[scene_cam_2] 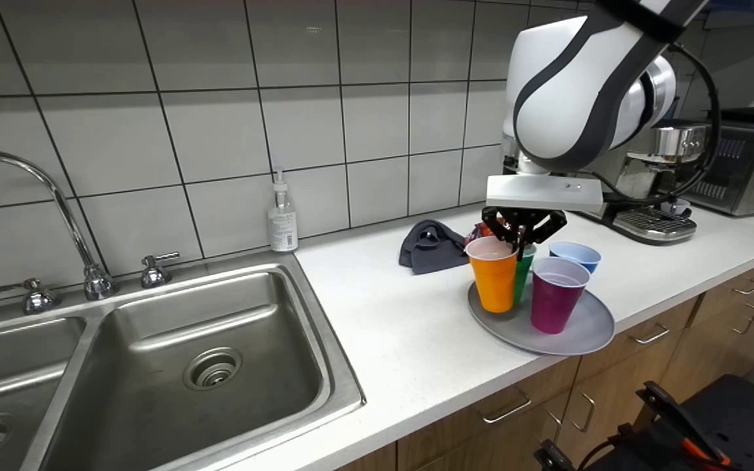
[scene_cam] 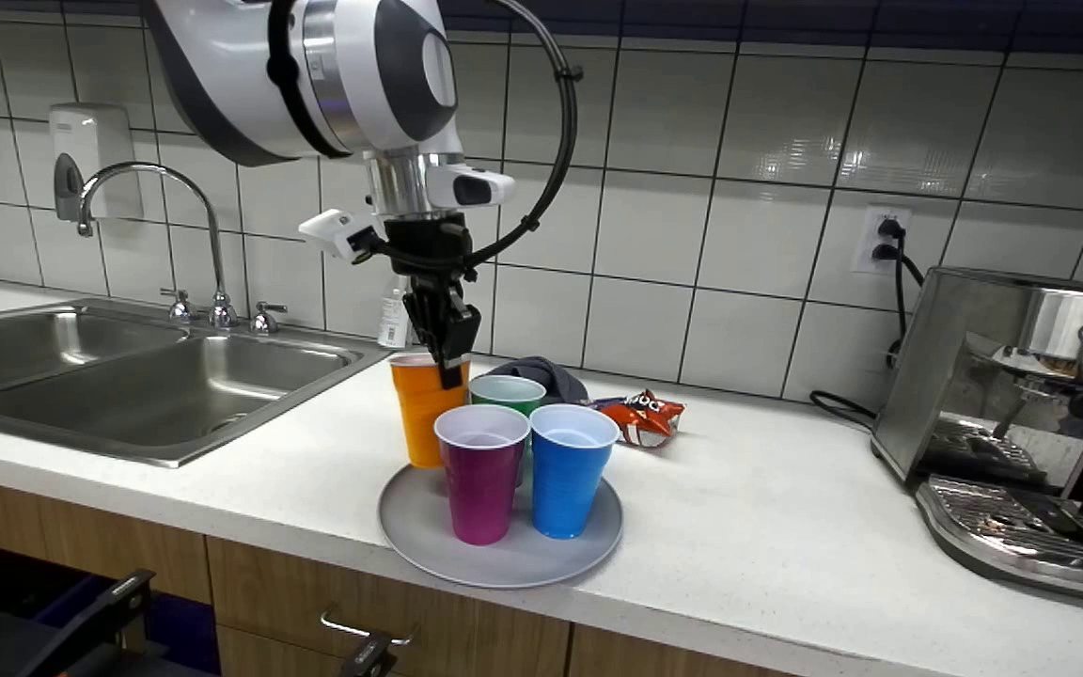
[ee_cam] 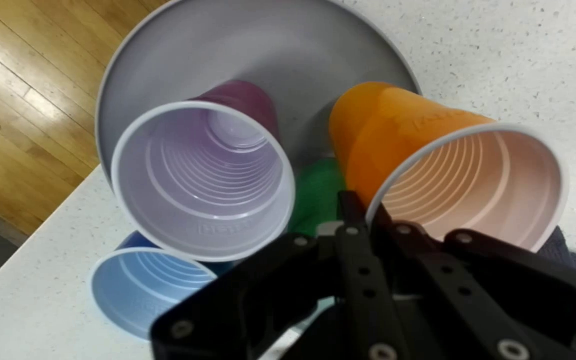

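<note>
My gripper point(ee_cam: 364, 209) is shut on the near rim of the orange cup point(ee_cam: 398, 130), one finger outside the wall and one inside. In both exterior views the fingers point down at that cup point(scene_cam: 427, 414). Its base is over the back left of the grey plate point(scene_cam: 504, 569); I cannot tell whether it touches. Beside it stand a purple cup point(scene_cam: 482, 489), a blue cup point(scene_cam: 568, 484) and a green cup point(scene_cam: 515, 393), partly hidden behind them. In the wrist view the gripper covers much of the green cup point(ee_cam: 318, 195).
Behind the cups lie a dark cloth point(scene_cam_2: 432, 248) and a red snack packet point(scene_cam: 640, 417). A double sink point(scene_cam_2: 220, 340) with a tap borders the counter, a soap bottle point(scene_cam_2: 282, 222) at its corner. The coffee machine point(scene_cam: 1021, 414) stands at the far end. The plate sits near the counter's front edge.
</note>
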Controlling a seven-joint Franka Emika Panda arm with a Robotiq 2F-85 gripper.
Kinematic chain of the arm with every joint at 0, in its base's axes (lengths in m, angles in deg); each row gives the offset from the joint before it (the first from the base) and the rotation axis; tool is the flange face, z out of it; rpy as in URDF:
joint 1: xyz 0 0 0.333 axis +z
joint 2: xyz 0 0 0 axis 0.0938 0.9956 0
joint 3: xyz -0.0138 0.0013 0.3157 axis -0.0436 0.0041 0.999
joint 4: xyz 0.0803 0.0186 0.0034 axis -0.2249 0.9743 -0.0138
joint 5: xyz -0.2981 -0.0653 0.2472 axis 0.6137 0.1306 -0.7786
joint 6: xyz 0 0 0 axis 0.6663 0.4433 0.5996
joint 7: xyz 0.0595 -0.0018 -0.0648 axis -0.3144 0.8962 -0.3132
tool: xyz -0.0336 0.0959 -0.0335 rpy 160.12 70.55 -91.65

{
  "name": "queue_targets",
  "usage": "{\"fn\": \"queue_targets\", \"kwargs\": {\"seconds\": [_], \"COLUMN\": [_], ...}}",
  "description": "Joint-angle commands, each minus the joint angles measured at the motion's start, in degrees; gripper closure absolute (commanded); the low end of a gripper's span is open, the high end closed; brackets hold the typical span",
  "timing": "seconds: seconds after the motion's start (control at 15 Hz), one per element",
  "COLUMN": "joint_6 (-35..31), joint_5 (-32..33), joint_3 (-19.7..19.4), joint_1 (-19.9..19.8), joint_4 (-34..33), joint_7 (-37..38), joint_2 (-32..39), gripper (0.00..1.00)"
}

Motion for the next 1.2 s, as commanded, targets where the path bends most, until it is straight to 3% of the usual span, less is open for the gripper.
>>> {"fn": "queue_targets", "kwargs": {"seconds": [0.0, 1.13], "joint_6": [1.29, 1.55], "joint_5": [1.40, 2.08], "joint_3": [0.61, 0.82], "joint_1": [-1.66, -1.84], "joint_4": [1.17, 1.60], "joint_7": [-0.96, -0.84], "joint_2": [-2.13, -1.40], "gripper": [0.99, 0.99]}}
